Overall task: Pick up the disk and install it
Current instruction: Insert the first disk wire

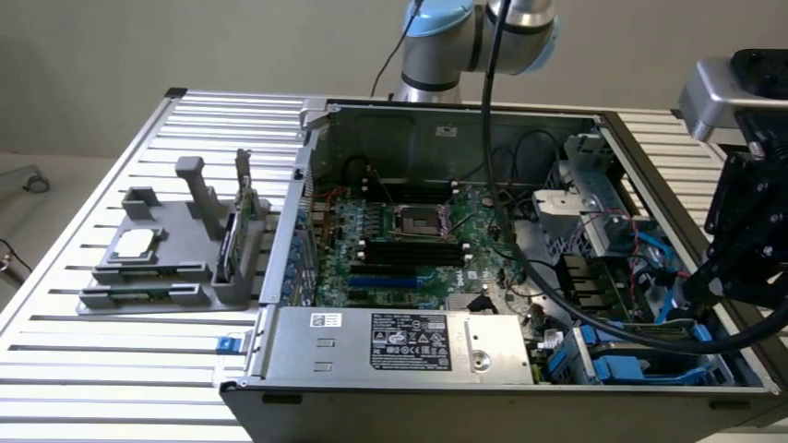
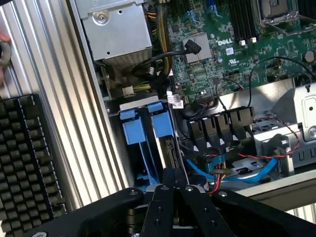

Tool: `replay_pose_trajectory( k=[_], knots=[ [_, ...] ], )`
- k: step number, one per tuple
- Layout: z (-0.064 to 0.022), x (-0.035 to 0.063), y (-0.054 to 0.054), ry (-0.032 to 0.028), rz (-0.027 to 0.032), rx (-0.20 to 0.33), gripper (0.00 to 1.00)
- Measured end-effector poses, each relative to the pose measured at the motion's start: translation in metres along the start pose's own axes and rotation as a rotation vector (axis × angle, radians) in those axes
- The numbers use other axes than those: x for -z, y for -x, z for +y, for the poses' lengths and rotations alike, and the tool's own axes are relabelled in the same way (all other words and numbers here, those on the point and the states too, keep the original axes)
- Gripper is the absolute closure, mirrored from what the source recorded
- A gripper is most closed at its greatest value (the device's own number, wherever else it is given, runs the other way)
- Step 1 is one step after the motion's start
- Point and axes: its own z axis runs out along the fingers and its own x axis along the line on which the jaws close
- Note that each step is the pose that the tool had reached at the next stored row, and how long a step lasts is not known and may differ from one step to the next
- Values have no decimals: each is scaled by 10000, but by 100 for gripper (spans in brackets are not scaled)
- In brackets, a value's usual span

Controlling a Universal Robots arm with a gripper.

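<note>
My gripper (image 2: 172, 178) hangs over the drive bay in the open computer case (image 1: 425, 388), its black fingers drawn together to a point with nothing seen between them. In the exterior view the gripper (image 1: 707, 292) is at the case's right end. Just beyond the fingertips two blue plastic carriers (image 2: 147, 127) stand side by side in the bay, seen end-on. A thin dark strip (image 2: 171, 150) runs beside them. The disk's silver face and white label are hidden; I cannot tell whether either carrier holds it. The same blue carriers (image 1: 640, 367) sit at the case's near right corner.
Blue and red cables (image 2: 242, 170) and black connectors (image 2: 217, 129) crowd the bay's side. The power supply (image 1: 400, 343) fills the case front; the motherboard (image 1: 407, 240) lies behind it. A grey parts holder (image 1: 166, 268) with a small silver chip (image 1: 136, 242) sits at the exterior view's left. A black keyboard lies on the slatted table (image 2: 64, 98).
</note>
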Motion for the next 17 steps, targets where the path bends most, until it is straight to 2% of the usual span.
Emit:
replay_pose_trajectory(
  k=[17],
  knots=[
    [0, 0, 0, -185, 114, -3089, 89]
  ],
)
